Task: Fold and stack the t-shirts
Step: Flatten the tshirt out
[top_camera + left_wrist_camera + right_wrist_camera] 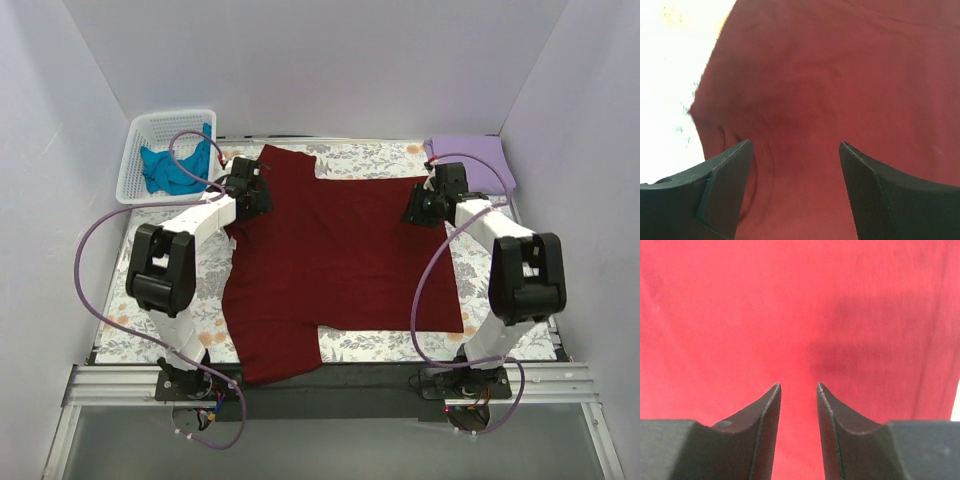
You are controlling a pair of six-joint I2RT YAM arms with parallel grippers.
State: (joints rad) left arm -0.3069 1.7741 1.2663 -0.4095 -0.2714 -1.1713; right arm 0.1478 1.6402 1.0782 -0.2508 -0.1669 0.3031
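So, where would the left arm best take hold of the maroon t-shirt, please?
Probably its loose edge by the far sleeve, just beside the left gripper. The maroon t-shirt lies flat, so come from above, open jaws straddling that edge to pinch it.

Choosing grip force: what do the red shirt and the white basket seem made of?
Red shirt: soft matte fabric, likely a cotton knit; it lies limp and creased. White basket: stiff plastic by the look, with a moulded lattice wall.

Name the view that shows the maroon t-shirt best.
The top external view: it alone shows almost the whole maroon t-shirt spread on the floral cloth, both sleeves included. Each wrist view shows only a close patch of its fabric.
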